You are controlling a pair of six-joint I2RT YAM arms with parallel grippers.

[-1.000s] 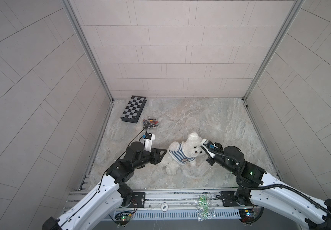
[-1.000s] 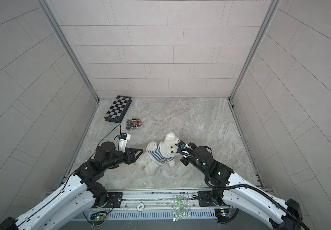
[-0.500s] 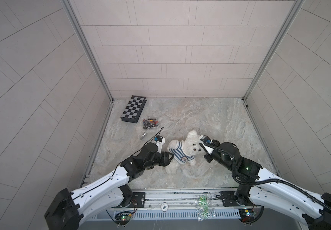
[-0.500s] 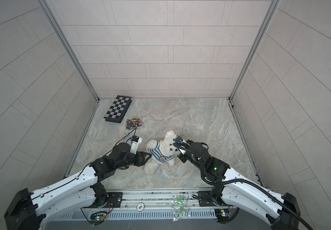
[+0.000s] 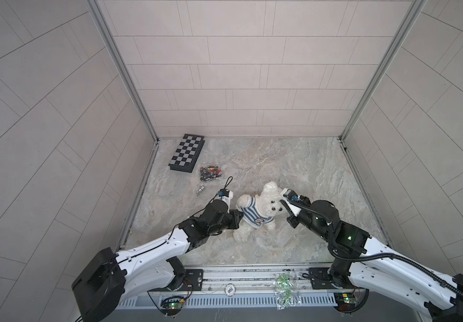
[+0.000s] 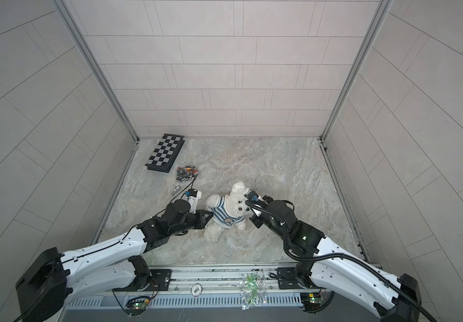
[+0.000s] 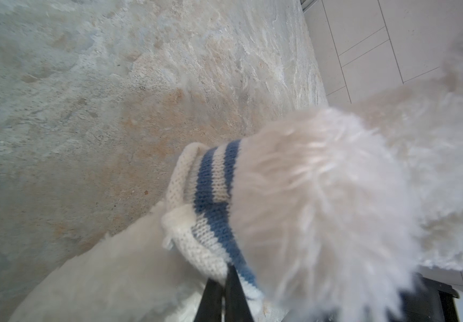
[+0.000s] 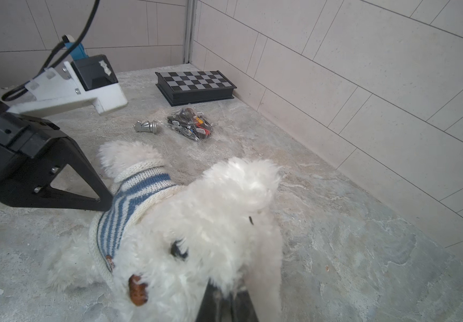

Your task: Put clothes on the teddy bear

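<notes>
**Closing in: left end effector [image 5: 240, 217] now pinches the striped sweater [image 5: 252, 218]**

One second ago those jaws stood spread, just short of the toy. Now the arm has stretched in and they are pressed together on the knit at the flank, below the sleeved arm. The left wrist view shows the ribbed edge and a blue stripe caught between the black fingers [image 7: 237, 295]. The right end effector [image 5: 283, 207] has barely shifted: its jaws pinch white fur at the side of the head, by the ear.

The teddy bear [image 5: 269, 201] lies near the middle of the counter [image 5: 294, 167], between the two arms. The pairing looks deliberate. One grip anchors the head and keeps it propped, so the other can tug the sweater along the body without dragging the whole toy.

Its long axis runs diagonally in both top views, feet nearer and leftward, head farther back and rightward. The face is turned up and toward the right arm. The sweater already covers the chest, so what remains is probably drawing the hem down.

A folded chessboard [image 5: 187, 152], a bag of small parts [image 5: 210, 172] and a loose chess piece [image 5: 201, 191] lie well apart, toward the far left.
</notes>
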